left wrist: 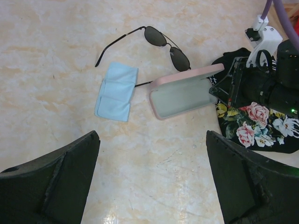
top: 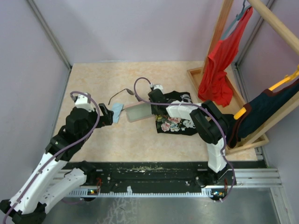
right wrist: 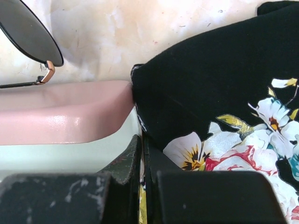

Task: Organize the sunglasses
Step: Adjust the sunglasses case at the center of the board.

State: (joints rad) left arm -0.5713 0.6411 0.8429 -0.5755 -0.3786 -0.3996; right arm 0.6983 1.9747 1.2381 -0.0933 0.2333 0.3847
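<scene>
Bright, even light from above; shadows are soft and short. In the right wrist view, a mild sheen on the pink case [right wrist: 60, 123] at 9 o'clock.

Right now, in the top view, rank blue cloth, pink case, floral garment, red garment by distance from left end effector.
From the left end effector:
1. blue cloth, just right of it.
2. pink case, further right, mid-table.
3. floral garment, right of the case.
4. red garment, hanging at far right.
</scene>
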